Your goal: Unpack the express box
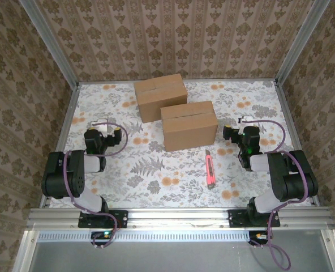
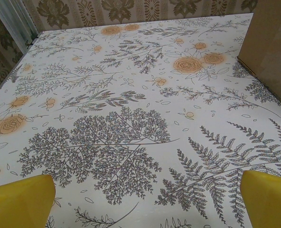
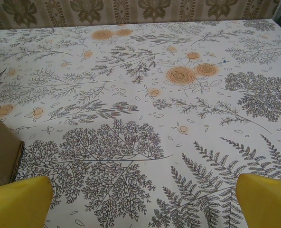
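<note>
While the left tool [image 2: 144, 202] and right tool [image 3: 143, 202] hang open, the box [image 1: 189, 124] sits on the table [image 1: 128, 190] beside a second box [image 1: 160, 96], and the cutter [image 1: 210, 169] lying flat near it may skid from a shallow pinch.

White tablecloth printed with grey ferns and orange roses [image 1: 156, 187]: lies flat over the whole work surface, meets the walls at the back and both sides. Beige wallpaper panels with a brown damask pattern [image 1: 173, 39]: stand on three sides. Silver aluminium corner posts [image 1: 48, 42]: rise at the back left and back right corners. Ribbed grey aluminium rail [image 1: 179, 218]: runs along the near edge.
</note>
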Action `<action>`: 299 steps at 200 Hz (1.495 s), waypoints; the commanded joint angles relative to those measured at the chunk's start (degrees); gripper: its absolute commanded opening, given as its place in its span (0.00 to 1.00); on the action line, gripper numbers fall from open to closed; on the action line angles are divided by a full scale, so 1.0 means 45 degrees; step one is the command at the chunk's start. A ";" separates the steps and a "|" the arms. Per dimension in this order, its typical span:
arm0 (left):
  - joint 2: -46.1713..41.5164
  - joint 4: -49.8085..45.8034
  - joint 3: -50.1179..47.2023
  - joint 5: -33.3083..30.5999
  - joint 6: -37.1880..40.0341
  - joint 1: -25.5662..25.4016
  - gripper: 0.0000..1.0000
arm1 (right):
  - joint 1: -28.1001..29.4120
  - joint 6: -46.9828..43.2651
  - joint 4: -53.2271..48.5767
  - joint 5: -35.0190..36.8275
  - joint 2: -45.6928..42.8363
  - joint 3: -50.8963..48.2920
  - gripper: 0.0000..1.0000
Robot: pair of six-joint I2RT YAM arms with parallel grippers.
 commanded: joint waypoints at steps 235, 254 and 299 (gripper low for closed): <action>-0.1863 -0.1189 0.0193 -0.0615 0.0190 -0.0212 1.00 | 0.0078 -0.0072 -0.1500 0.0567 -0.1566 0.0355 1.00; -0.4120 -0.4279 0.1130 -0.2265 -0.0161 -0.0862 1.00 | 0.0077 0.0804 -0.6196 0.1585 -0.3690 0.1996 1.00; -0.5502 -1.1797 0.5768 0.0463 -0.2268 -0.2488 0.96 | 0.0088 0.3854 -1.4997 0.1611 -0.5949 0.5763 1.00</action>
